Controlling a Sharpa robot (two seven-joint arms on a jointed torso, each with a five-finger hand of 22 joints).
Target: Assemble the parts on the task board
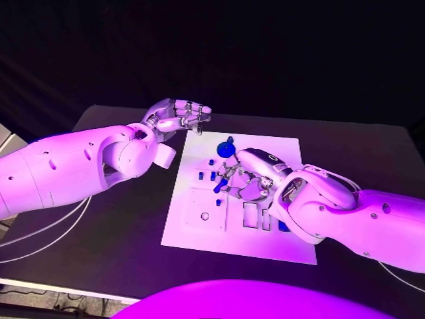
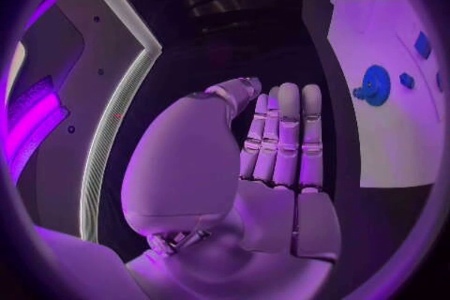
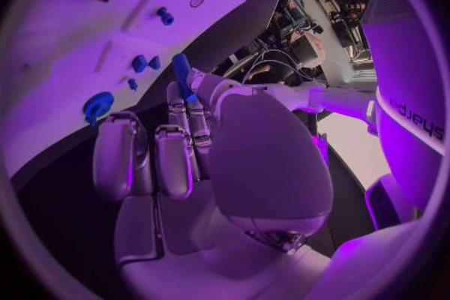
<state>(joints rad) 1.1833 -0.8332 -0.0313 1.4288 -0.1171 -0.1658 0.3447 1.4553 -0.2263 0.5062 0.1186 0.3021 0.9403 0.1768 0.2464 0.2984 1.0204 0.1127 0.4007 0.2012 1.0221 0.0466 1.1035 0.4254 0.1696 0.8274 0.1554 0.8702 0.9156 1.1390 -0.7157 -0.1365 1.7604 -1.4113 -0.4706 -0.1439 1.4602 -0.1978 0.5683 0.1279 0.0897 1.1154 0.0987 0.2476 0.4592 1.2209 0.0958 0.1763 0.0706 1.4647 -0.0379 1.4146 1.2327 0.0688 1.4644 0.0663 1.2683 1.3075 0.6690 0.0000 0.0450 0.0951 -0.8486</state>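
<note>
The white task board [image 1: 270, 236] lies in the middle of the black table. My right hand [image 1: 248, 178] hovers over the board's centre and pinches a slim blue part [image 3: 181, 73] between thumb and a finger; the part's tip [image 1: 219, 187] points down at the board. A round blue part [image 1: 227, 149] stands near the board's far edge, also seen as the round blue part [image 2: 375, 84]. Small blue parts [image 1: 202, 176] stand in the board to the left of the hand. My left hand [image 1: 179, 117] hangs off the board's far left corner, fingers curled in on nothing.
Rectangular outlines [image 1: 252, 216] and a round one [image 1: 205, 215] are drawn on the board's near half. Bare black table [image 1: 126, 226] lies left of the board. My right forearm [image 1: 366, 219] covers the board's right side.
</note>
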